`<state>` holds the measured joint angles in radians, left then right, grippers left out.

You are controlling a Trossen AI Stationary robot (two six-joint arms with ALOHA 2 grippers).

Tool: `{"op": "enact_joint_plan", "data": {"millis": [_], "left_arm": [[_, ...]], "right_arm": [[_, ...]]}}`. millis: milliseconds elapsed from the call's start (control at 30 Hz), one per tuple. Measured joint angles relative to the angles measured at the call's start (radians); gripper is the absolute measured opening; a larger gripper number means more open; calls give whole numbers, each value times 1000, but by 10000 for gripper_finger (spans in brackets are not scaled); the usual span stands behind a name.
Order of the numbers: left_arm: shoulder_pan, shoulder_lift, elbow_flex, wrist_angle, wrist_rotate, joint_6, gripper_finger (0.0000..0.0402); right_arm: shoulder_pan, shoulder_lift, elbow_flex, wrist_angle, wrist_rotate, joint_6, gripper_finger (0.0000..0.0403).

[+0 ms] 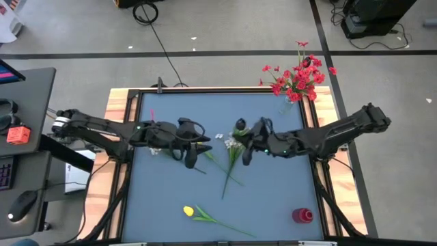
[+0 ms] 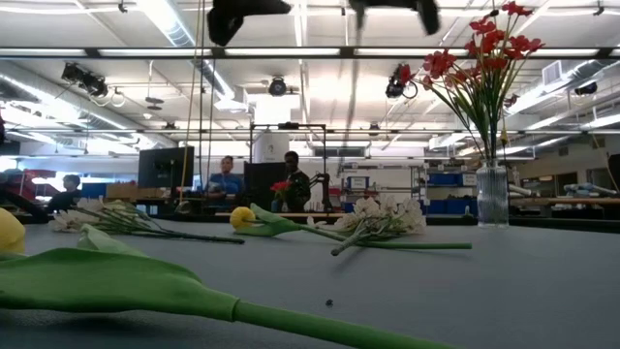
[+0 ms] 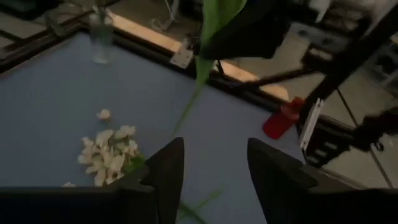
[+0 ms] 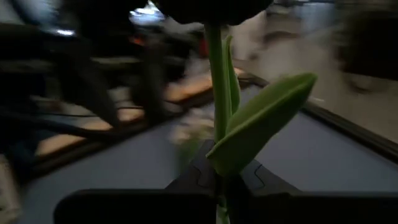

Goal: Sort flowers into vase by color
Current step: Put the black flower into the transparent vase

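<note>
My right gripper [image 1: 247, 154] hovers mid-table, shut on a green-stemmed flower with a broad leaf [image 4: 261, 118]; I cannot see its head. My left gripper [image 3: 214, 174] is open and empty, raised over the table's left-centre [image 1: 191, 156]. A whitish spray [image 1: 233, 143] lies flat between the two grippers, and another [image 2: 97, 215] lies to the left. One yellow tulip [image 1: 188, 212] lies at the near edge, and a second yellow head [image 2: 242, 217] lies mid-table. Red flowers [image 1: 300, 74] stand with their stems in a clear vase [image 2: 492, 194] at the far right corner. My right gripper pinches the green stem [image 4: 219, 177] between its two fingers, just below the broad leaf. The stem runs on past the fingertips. In the left wrist view the stem [image 3: 189, 99] hangs slanting down from the gripper [image 3: 249, 31] toward the table; its lower end is hidden.
A small red vase [image 1: 302, 216] stands near the near right corner. A raised black frame [image 1: 119, 102] borders the blue table top. People sit at desks in the room beyond [image 2: 228, 174]. Open table surface lies right of centre.
</note>
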<state>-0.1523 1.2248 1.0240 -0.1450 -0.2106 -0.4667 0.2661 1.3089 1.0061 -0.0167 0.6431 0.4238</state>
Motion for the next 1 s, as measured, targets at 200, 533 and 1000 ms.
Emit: {"op": "enact_joint_plan", "data": {"millis": [200, 533, 1000], "left_arm": [[-45, -24, 0, -127, -142, -24, 183], [-117, -17, 0, -133, -236, -115, 176], [-155, -22, 0, -189, -266, -238, 176]], "right_arm": [[76, -147, -42, -286, 257, 152, 14], [160, -415, -66, -718, 479, 289, 14], [34, -646, -66, -975, 615, 173, 14]]}}
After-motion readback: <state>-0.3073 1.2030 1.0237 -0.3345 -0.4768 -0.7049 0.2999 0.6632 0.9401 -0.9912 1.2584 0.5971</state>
